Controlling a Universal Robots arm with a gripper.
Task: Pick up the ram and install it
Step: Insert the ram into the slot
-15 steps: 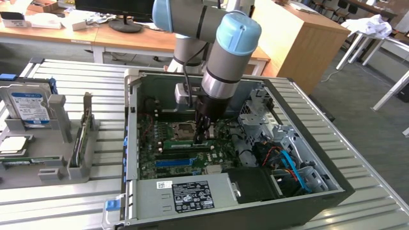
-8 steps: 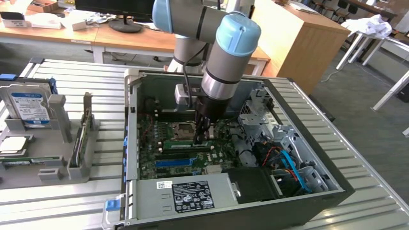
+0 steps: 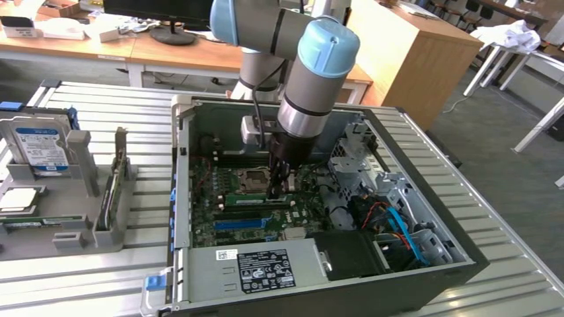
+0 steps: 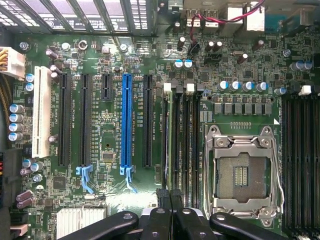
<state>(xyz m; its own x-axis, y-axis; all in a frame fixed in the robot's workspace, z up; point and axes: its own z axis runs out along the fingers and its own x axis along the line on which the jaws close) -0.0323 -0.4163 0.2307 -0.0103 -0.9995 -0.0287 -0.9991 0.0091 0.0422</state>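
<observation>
Jaws pressed together, pinching thin ram (image 4: 172, 145) by end. Ram stands on edge, lined up with black slots (image 4: 187, 145) beside chip socket (image 4: 241, 172), so it fits in.

Motherboard (image 4: 112, 135) glossy green — socket frame (image 4: 240, 142) bare metal.

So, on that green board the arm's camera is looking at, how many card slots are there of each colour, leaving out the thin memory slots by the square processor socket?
White expansion slot: 1
Blue expansion slot: 1
Black expansion slots: 4, one of them short
Total: 6
</observation>
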